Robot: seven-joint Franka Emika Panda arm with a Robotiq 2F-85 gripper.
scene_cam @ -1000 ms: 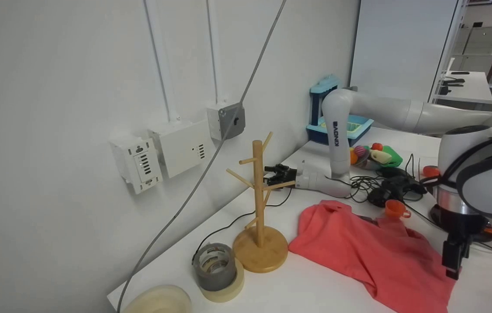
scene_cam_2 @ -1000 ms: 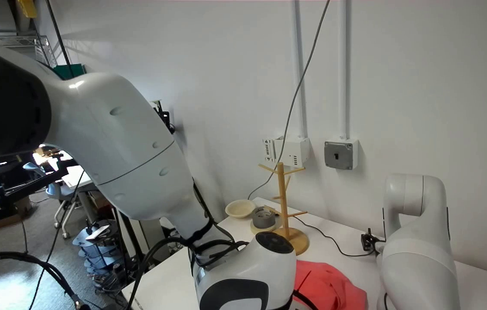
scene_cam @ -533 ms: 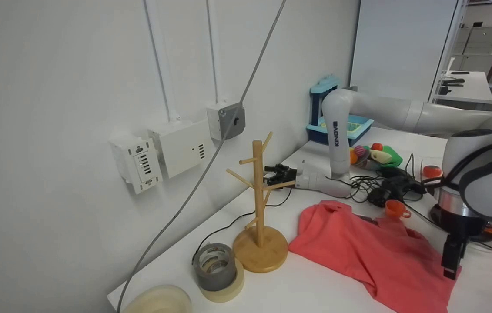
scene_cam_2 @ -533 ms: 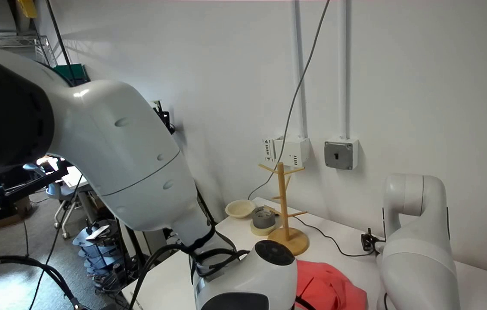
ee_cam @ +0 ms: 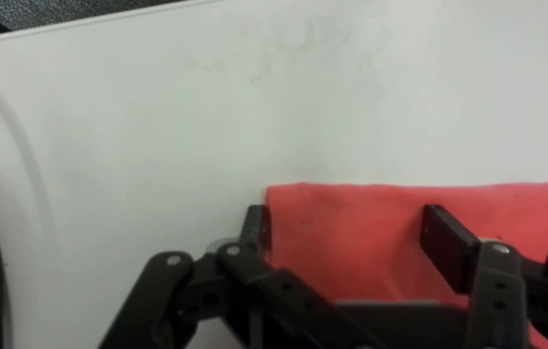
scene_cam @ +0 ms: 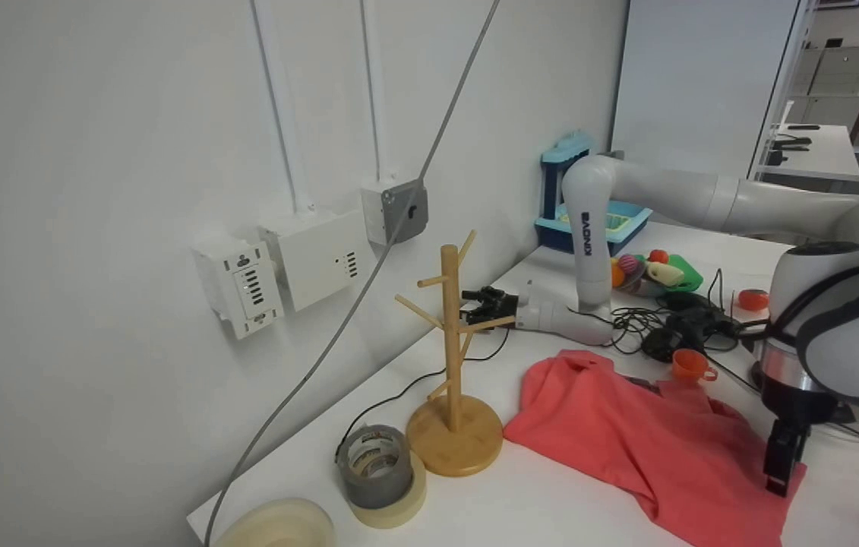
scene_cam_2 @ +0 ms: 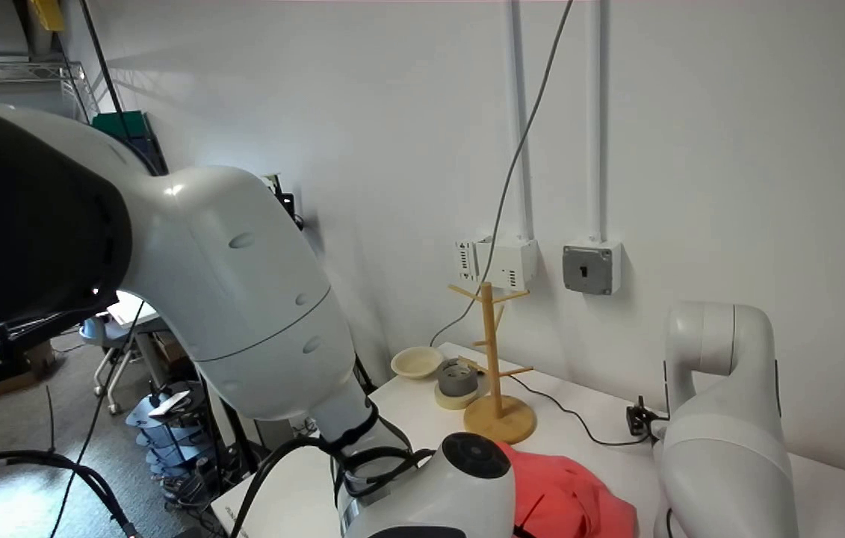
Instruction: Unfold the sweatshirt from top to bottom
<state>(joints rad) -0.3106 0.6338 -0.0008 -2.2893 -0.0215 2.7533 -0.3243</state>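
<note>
The coral-red sweatshirt (scene_cam: pixel 626 444) lies spread and partly rumpled on the white table in an exterior view. Part of it (scene_cam_2: pixel 564 493) shows behind the arm in an exterior view. My gripper (scene_cam: pixel 777 486) is over the sweatshirt's corner at its right end. In the wrist view the gripper (ee_cam: pixel 344 213) is open, with the sweatshirt's corner (ee_cam: pixel 346 232) between its fingers. The left finger is at the cloth's side edge, partly over the white table. The right finger is over the cloth. Whether the fingertips touch the cloth, I cannot tell. The gripper is hidden in an exterior view behind the arm.
A wooden mug tree (scene_cam: pixel 453 357) and tape rolls (scene_cam: pixel 376 467) stand beside the sweatshirt. An orange cup (scene_cam: pixel 691 365) and black cables (scene_cam: pixel 630 323) lie behind it. A second, Kinova arm (scene_cam: pixel 649 190) reaches over the table. The table edge (ee_cam: pixel 85 22) crosses the wrist view's top.
My gripper has moved a little left and down over the sweatshirt's corner. The arm's upper links have lowered and shifted right in an exterior view. The sweatshirt has not visibly moved.
</note>
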